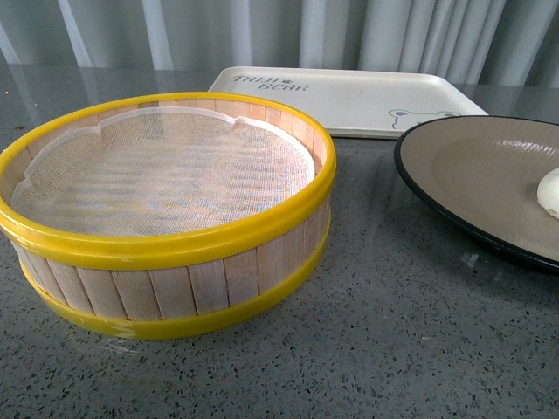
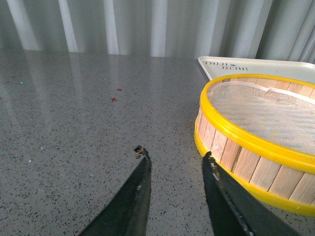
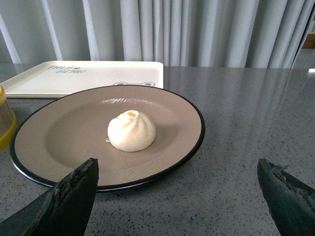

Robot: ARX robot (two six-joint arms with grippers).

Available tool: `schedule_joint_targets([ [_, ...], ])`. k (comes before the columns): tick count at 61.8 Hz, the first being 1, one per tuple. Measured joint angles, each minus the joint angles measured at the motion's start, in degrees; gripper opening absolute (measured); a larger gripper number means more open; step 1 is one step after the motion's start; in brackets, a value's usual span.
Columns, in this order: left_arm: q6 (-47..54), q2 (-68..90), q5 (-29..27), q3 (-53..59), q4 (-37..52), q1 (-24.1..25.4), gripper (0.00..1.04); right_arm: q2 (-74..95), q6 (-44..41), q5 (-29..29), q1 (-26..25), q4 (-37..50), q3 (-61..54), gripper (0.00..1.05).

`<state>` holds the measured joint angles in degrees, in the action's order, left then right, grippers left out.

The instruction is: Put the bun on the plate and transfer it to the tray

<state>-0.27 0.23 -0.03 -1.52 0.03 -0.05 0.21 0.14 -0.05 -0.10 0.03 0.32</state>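
Front view: steamer basket point(image 1: 175, 284) beside plate point(image 1: 472, 166), tray point(image 1: 349, 96) behind.

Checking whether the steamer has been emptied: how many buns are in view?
1. The bun sits near the middle of the plate; the steamer basket holds only its liner. None appears hidden.

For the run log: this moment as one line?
bun: on plate | plate: on table, not on tray | left end effector: open, empty | right end effector: open, empty
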Motion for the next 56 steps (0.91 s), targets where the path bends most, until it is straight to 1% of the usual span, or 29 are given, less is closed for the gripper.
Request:
schedule_joint_targets([
  [7,0.0,0.0,0.0,0.0,0.0,0.0,0.54,0.0,0.0,0.0,0.0,0.0,0.0,0.96],
  [9,0.0,0.0,0.0,0.0,0.0,0.0,0.62,0.0,0.0,0.0,0.0,0.0,0.0,0.96],
  [12,0.0,0.0,0.0,0.0,0.0,0.0,0.69,0.0,0.0,0.0,0.0,0.0,0.0,0.96],
  [15,0.0,0.0,0.0,0.0,0.0,0.0,0.79,0.0,-0.3,0.0,0.0,-0.1,0.0,0.96],
  [18,0.0,0.0,0.0,0.0,0.0,0.0,0.90,1.6,-4.3,0.1,0.7,-3.4,1.2,0.96],
  [21,0.0,0.0,0.0,0.0,0.0,0.0,0.99,3.7,-8.4,-0.3,0.9,-2.7,1.9,0.96],
  [23,0.1,0.0,0.0,0.0,0.0,0.0,1.00,5.6,-10.8,-1.1,0.9,-0.7,2.4,0.96],
  [25,0.0,0.0,0.0,0.0,0.0,0.0,0.98,7.9,-12.0,-2.2,0.4,2.1,3.1,0.96],
  [30,0.0,0.0,0.0,0.0,0.0,0.0,0.98,15.6,-13.7,-4.4,-2.4,11.1,5.5,0.96],
  [33,0.0,0.0,0.0,0.0,0.0,0.0,0.98,20.1,-13.6,-5.6,-4.2,15.8,6.9,0.96],
  [35,0.0,0.0,0.0,0.0,0.0,0.0,0.98,24.7,-12.7,-7.7,-6.3,19.7,8.4,0.96],
  [39,0.0,0.0,0.0,0.0,0.0,0.0,0.98,31.3,-9.6,-9.8,-9.3,23.3,11.0,0.96],
  [42,0.0,0.0,0.0,0.0,0.0,0.0,0.98,35.5,-7.1,-11.4,-11.5,23.1,12.9,0.96],
  [44,0.0,0.0,0.0,0.0,0.0,0.0,0.98,39.2,-3.0,-13.3,-13.6,21.7,14.8,0.96],
  [49,0.0,0.0,0.0,0.0,0.0,0.0,0.98,44.5,4.3,-17.2,-16.9,17.8,17.7,0.96],
  [51,0.0,0.0,0.0,0.0,0.0,0.0,0.98,46.1,8.0,-19.1,-18.1,16.2,18.7,0.96],
  [52,0.0,0.0,0.0,0.0,0.0,0.0,0.98,47.0,11.2,-20.3,-18.8,15.2,19.3,0.96],
  [54,0.0,0.0,0.0,0.0,0.0,0.0,0.98,48.1,14.4,-21.9,-19.6,13.6,20.2,0.96],
  [56,0.0,0.0,0.0,0.0,0.0,0.0,0.98,49.2,19.7,-23.8,-20.3,11.6,21.0,0.96],
])
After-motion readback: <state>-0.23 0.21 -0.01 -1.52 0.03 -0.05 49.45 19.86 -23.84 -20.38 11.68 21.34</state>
